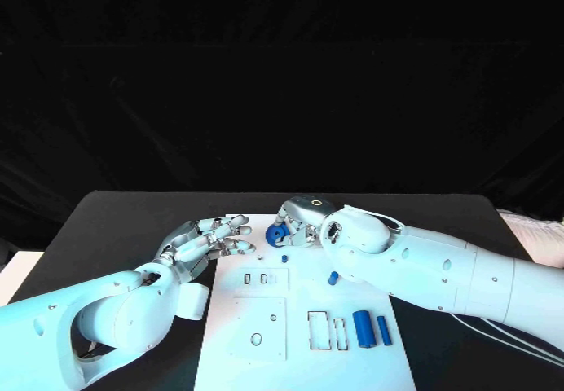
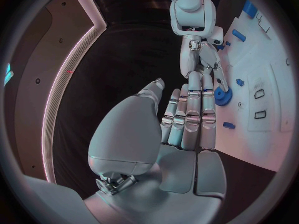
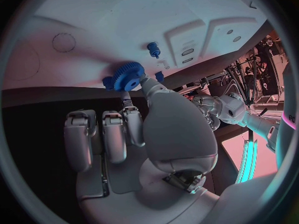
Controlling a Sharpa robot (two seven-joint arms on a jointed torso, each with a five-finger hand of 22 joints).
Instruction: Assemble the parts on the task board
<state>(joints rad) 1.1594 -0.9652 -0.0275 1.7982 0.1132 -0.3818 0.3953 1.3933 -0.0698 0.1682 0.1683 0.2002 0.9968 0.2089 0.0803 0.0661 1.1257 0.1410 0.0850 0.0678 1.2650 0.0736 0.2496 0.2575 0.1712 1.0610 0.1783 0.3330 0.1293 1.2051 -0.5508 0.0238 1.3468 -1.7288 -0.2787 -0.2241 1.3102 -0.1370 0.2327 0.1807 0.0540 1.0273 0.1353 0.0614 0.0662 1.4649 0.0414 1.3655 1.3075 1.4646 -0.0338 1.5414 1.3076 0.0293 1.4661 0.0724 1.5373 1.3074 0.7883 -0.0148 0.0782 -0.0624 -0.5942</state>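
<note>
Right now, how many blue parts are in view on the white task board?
5: a toothed blue gear pinched by the right hand at the board's far edge, two small blue pegs mid-board, and two blue cylinders side by side nearer the robot. Others may be hidden.

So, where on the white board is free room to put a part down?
The task board is bare at its near-right corner, below the two blue cylinders, and along its near-left edge beside the raised plate. The far end is crowded: both robot hands and the blue gear are there.
</note>
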